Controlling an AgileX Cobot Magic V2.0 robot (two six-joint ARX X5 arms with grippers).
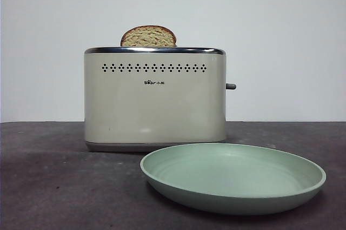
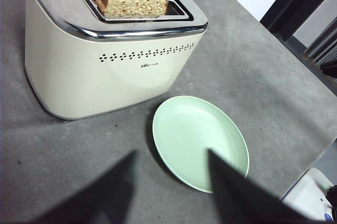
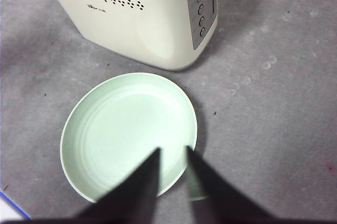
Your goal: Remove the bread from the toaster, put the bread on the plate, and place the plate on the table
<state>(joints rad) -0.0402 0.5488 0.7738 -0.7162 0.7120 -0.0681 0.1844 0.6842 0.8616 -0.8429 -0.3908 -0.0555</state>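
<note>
Standing in toaster (image 1: pixel 154 97) bread (image 1: pixel 148 37), plate (image 1: pixel 233 176) before it, both hands (image 2: pixel 171 182) (image 3: pixel 172 168) parted, empty.

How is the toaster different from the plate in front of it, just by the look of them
The toaster is a tall, boxy cream thing with a chrome top rim; the plate is low, round, shallow and pale green. The toaster holds bread sticking up from its slot; the plate holds nothing. In the front view the plate lies nearer the camera and reaches further to one side. Both rest on the dark table, each plain in colour.
</note>
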